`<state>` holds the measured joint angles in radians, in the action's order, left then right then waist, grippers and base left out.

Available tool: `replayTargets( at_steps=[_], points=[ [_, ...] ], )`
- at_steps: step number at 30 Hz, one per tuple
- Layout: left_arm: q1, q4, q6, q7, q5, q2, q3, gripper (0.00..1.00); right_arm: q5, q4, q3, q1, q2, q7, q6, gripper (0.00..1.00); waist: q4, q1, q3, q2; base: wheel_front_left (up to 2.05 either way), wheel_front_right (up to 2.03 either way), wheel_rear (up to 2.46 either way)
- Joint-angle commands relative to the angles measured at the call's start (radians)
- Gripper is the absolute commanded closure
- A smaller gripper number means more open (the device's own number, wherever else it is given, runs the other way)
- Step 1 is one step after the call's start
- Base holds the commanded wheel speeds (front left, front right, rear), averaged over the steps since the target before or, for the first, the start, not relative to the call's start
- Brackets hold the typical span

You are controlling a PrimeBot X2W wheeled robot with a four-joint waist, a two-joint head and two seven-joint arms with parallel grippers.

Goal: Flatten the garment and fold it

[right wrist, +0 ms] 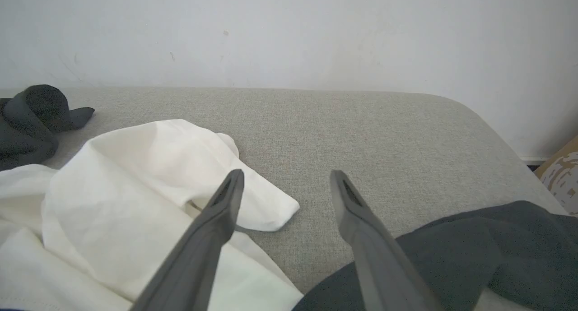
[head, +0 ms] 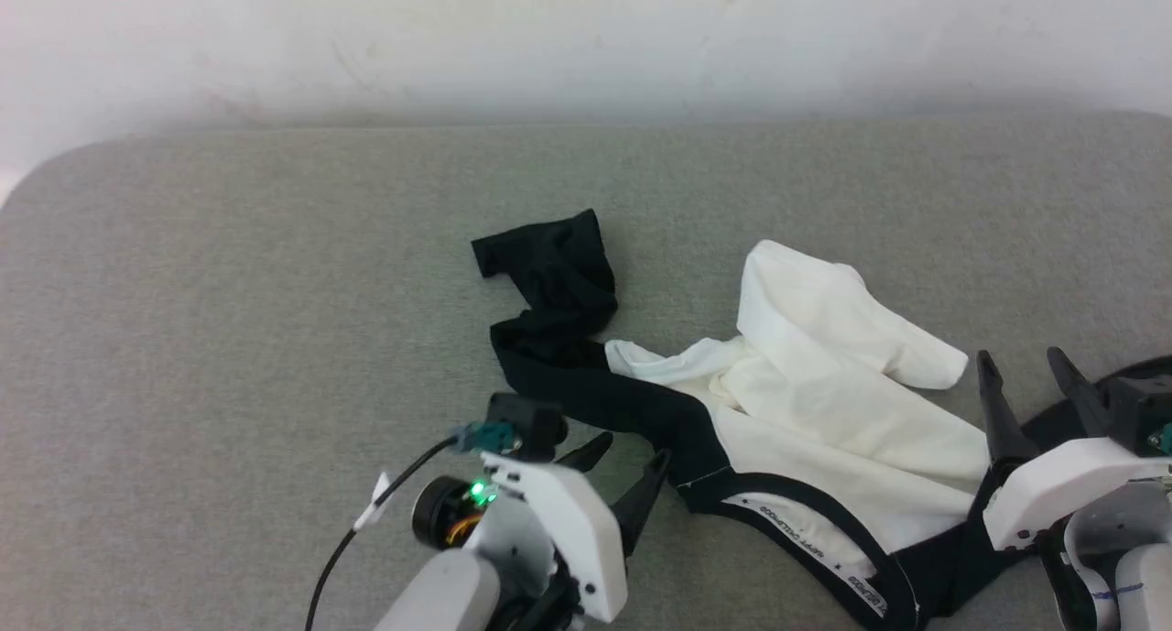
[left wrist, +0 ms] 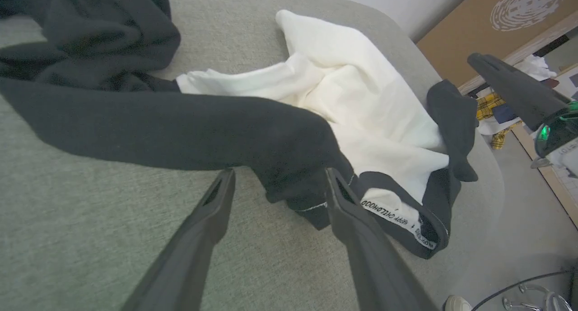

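The garment (head: 824, 402) lies crumpled on the grey counter (head: 229, 292). My left gripper (head: 636, 446) stands apart and empty at the black sleeve (head: 632, 407), near the collar (head: 798, 530). My right gripper (head: 1018, 356) gapes too, empty. The cloth looks soft, light and floppy, so I'd pinch the shoulder seams.

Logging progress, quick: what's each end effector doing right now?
Left end effector: open, holding nothing, tips by the garment.
Right end effector: open, holding nothing.
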<state>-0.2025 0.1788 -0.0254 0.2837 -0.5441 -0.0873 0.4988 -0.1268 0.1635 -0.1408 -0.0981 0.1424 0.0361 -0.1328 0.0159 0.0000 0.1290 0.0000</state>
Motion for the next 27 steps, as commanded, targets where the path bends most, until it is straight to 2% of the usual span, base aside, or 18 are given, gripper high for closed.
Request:
replayTargets(
  at_steps=[1, 7, 13, 14, 15, 20, 27],
  points=[
    [-0.037, 0.014, -0.005, 0.021, 0.003, 0.006, 0.012, 0.0, -0.005, -0.007, 0.001, 0.004, 0.001, 0.005, 0.002, 0.0, -0.026, 0.0, 0.025, 0.0, 0.0, 0.0, 0.0],
    [-0.118, 0.11, -0.001, 0.101, 0.015, 0.016, 0.058, 0.0, -0.008, -0.002, 0.002, -0.005, -0.002, 0.003, 0.002, 0.0, -0.07, 0.0, 0.064, 0.0, 0.0, 0.0, 0.0],
    [-0.171, 0.223, 0.014, 0.123, 0.076, 0.011, 0.109, 0.0, -0.008, 0.011, 0.002, -0.006, -0.009, -0.006, 0.002, 0.0, -0.092, 0.0, 0.087, 0.0, 0.0, 0.0, 0.0],
    [-0.174, 0.238, 0.012, 0.119, 0.079, 0.011, 0.113, 0.1, -0.008, 0.013, 0.003, -0.006, -0.01, -0.008, 0.002, 0.0, -0.094, 0.0, 0.089, 0.0, 0.0, 0.0, 0.0],
    [-0.176, 0.251, 0.009, 0.111, 0.08, 0.011, 0.114, 1.0, -0.008, 0.015, 0.003, -0.007, -0.011, -0.01, 0.002, 0.0, -0.094, 0.0, 0.091, 0.0, 0.0, 0.0, 0.0],
    [-0.162, 0.261, 0.002, 0.036, 0.068, 0.005, 0.096, 1.0, -0.006, 0.026, -0.001, -0.001, -0.011, -0.013, 0.002, 0.0, -0.071, 0.0, 0.072, 0.0, 0.0, 0.0, 0.0],
    [-0.032, 0.121, 0.05, -0.054, 0.031, -0.068, 0.019, 1.0, -0.01, 0.037, 0.003, 0.022, -0.003, 0.0, 0.002, 0.0, 0.001, 0.0, -0.007, 0.0, 0.0, 0.0, 0.0]
  ],
)
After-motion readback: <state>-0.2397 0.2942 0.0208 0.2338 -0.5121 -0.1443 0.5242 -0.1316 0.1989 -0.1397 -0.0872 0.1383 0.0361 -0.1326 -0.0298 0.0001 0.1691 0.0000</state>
